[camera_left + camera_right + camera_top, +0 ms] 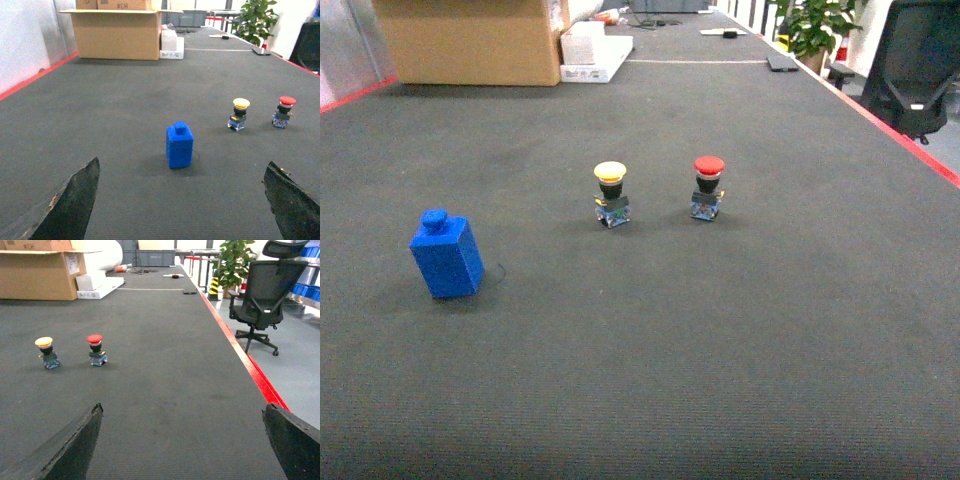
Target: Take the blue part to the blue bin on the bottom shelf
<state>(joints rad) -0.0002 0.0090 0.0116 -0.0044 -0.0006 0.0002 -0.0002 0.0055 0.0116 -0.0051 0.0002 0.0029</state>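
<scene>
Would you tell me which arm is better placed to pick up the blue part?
Left. The blue part stands upright straight ahead of the open left gripper, centred in its wrist view. The right gripper sees only the push buttons.

Dark carpet [720, 330] — cardboard box [470, 40], office chair [260, 290]

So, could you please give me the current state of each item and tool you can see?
blue part: upright on the dark mat, untouched.
yellow-capped push button: upright, standing free.
red-capped push button: upright, standing free beside the yellow one.
cardboard box: flaps open.
left tool: open, empty, facing the blue part.
right tool: open, empty.
</scene>
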